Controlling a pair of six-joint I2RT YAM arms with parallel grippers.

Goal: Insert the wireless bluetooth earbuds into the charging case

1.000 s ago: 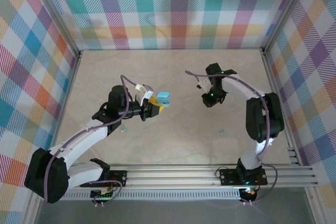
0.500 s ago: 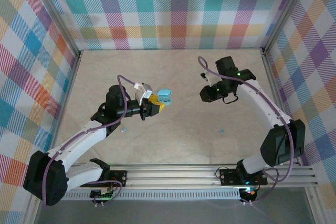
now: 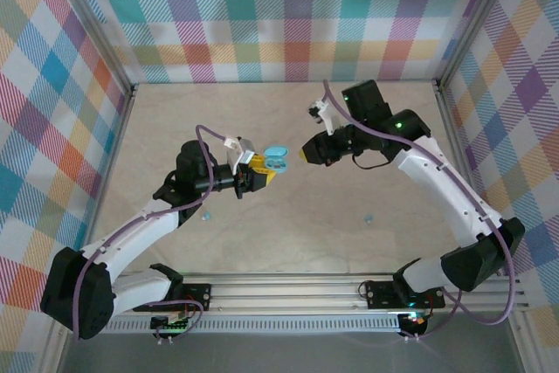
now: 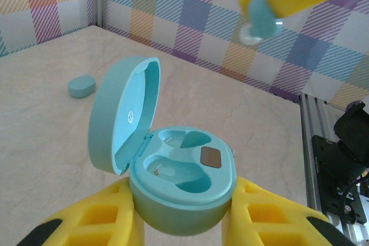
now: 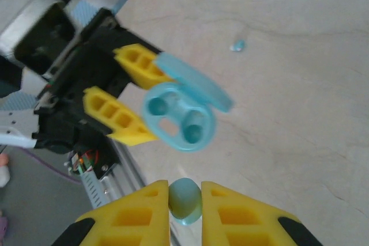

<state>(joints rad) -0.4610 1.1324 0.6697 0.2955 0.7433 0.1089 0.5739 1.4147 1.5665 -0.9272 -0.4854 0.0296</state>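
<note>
The light-blue charging case (image 4: pixel 181 185) stands open, lid (image 4: pixel 124 113) up at the left, and both its sockets are empty. My left gripper (image 4: pixel 181 214) is shut on the case's base; from above the case (image 3: pixel 276 160) sits at the left gripper (image 3: pixel 261 171) tips. My right gripper (image 5: pixel 184 197) is shut on one pale teal earbud (image 5: pixel 185 199), a short way from the case (image 5: pixel 179 116) and apart from it. From above, the right gripper (image 3: pixel 308 153) is just right of the case. Loose earbuds lie on the table (image 3: pixel 206 214) (image 3: pixel 369 216).
The beige table (image 3: pixel 288 233) is walled by plaid panels at the back and both sides. A metal rail (image 3: pixel 349 290) runs along the near edge. A round teal thing lies on the table beyond the case lid, an earbud past the case.
My right arm has swung left with the earbud, from mid-table to just beside the open case. The left gripper has held the case almost still.
</note>
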